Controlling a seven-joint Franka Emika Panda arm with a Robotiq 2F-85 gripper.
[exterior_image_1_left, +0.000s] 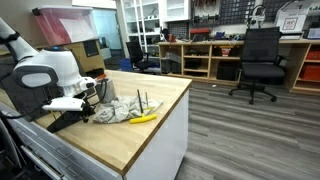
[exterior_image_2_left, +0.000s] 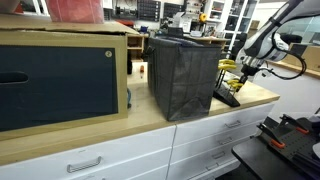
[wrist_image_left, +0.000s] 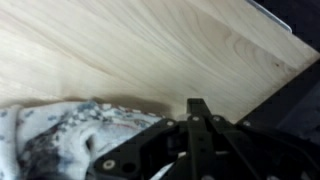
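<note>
A: The gripper is seen fully closed, with nothing pinched. In an exterior view the crumpled cloth lies just to its right on the wooden counter.

B: Slow, level motion is advised, so that the yellow object farther right is spared.

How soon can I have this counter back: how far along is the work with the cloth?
Done: little shows; the cloth lies crumpled on the counter, a yellow object at its edge. In hand: the gripper, shut, sits at the cloth; any pinch of fabric is unclear. Left: apparently most of it.
</note>
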